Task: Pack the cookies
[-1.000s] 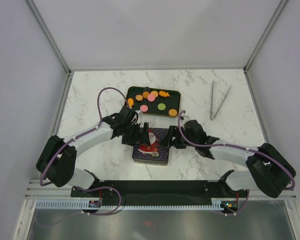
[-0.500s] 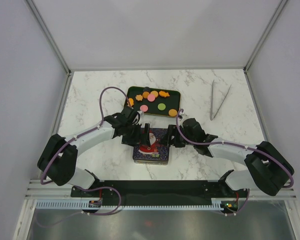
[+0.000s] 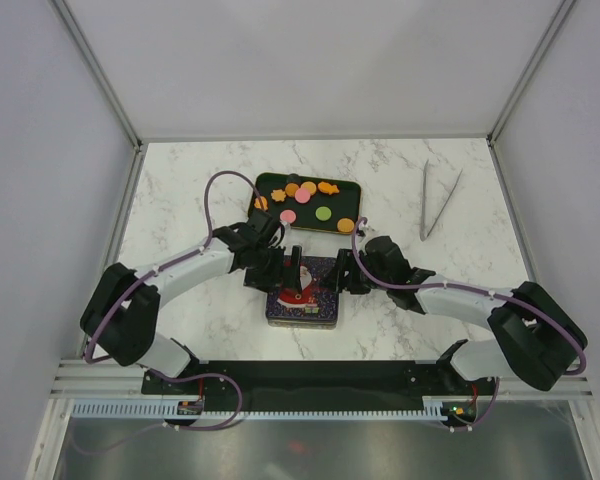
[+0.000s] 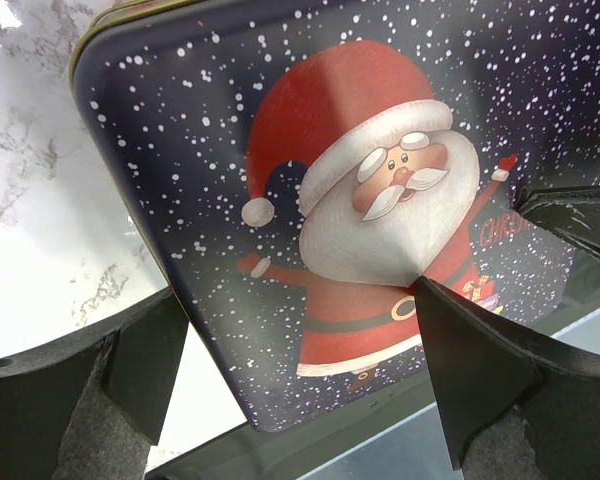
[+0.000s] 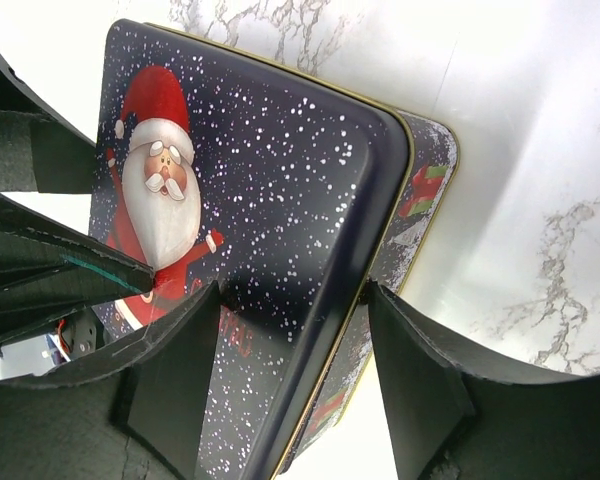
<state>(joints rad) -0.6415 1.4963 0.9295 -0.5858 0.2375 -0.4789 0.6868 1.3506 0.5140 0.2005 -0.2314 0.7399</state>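
Note:
The cookies (image 3: 302,196), orange, pink and green, lie in a dark tray (image 3: 345,205) at the back middle. In front of it stands a dark tin with a Santa lid (image 3: 302,295). My left gripper (image 3: 280,268) is open over the tin's left edge; in the left wrist view (image 4: 300,300) one finger (image 4: 470,370) rests on the lid (image 4: 310,150) and the other (image 4: 130,370) is beside it. My right gripper (image 3: 342,272) is closing across the tin's right edge (image 5: 292,290), one finger (image 5: 170,370) on the lid (image 5: 270,160), the other (image 5: 415,380) against the side wall.
Metal tweezers (image 3: 438,203) lie at the back right of the marble table (image 3: 180,200). White walls close in the sides and back. A black rail (image 3: 300,375) runs along the near edge.
Both grippers have stayed at the tin. The left arm's elbow has shifted slightly forward and the right gripper has edged a little to the left.

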